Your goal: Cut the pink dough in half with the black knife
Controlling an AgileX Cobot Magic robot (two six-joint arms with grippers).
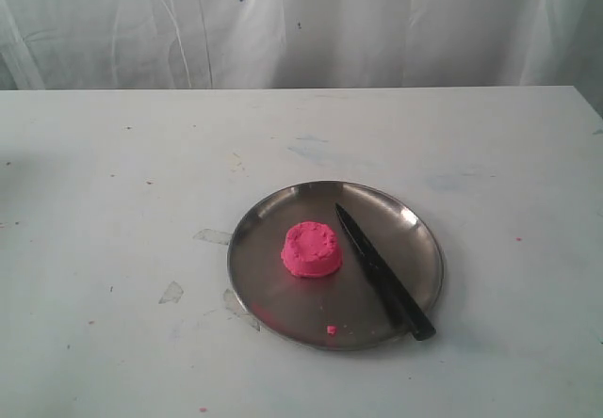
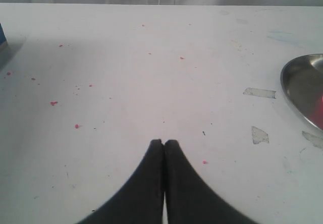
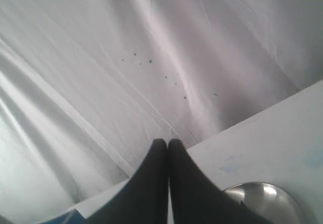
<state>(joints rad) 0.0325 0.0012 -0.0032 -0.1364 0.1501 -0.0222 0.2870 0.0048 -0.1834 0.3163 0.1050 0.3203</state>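
Note:
The pink dough, one round domed lump, sits whole in the middle of the steel plate. The black knife lies on the plate just right of the dough, tip toward the back, handle over the plate's front right rim. Neither arm shows in the exterior view. My left gripper is shut and empty over bare table, with the plate's rim off to one side and a sliver of the pink dough at the frame edge. My right gripper is shut and empty, raised, facing the backdrop, the plate below it.
A tiny pink crumb lies on the plate's front part. Pink specks and scuffed tape marks dot the white table. A white cloth backdrop hangs behind the table's far edge. A blue object shows at one frame edge.

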